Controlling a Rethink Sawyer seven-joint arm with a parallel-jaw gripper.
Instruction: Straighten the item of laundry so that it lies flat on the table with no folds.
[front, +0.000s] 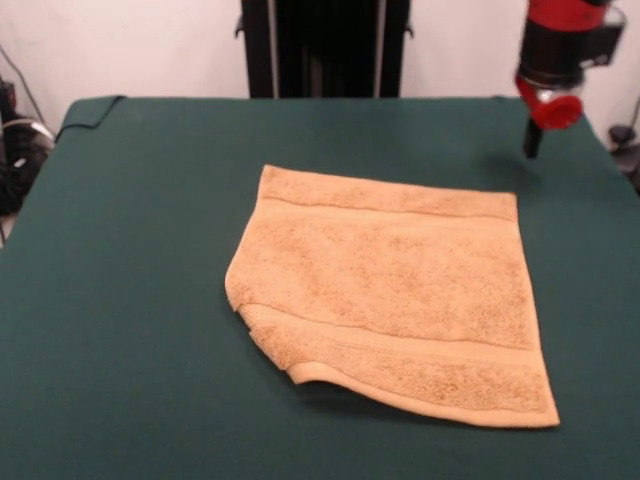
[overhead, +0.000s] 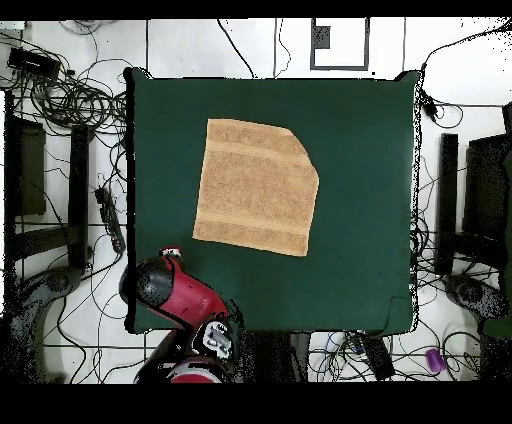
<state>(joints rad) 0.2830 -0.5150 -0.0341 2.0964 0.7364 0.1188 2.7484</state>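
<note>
Although nearly flat on the table (front: 120, 300), towel (front: 390, 290) lies mid-table with 1 corner tucked under at 7 o'clock in the front view. Gripper (front: 534, 150) hangs well apart at 2 o'clock; spread or pressed fingers, cannot tell. Risk: dragging the whole cloth instead of freeing the fold, bunching it. Overhead shows the clipped corner at 1 o'clock and the arm (overhead: 175, 290); front alone shows the lifted edge.

Counter (front: 120, 300) lay bare all round the towel (front: 390, 290); only the arm (front: 560, 50) hung over one far corner.
</note>
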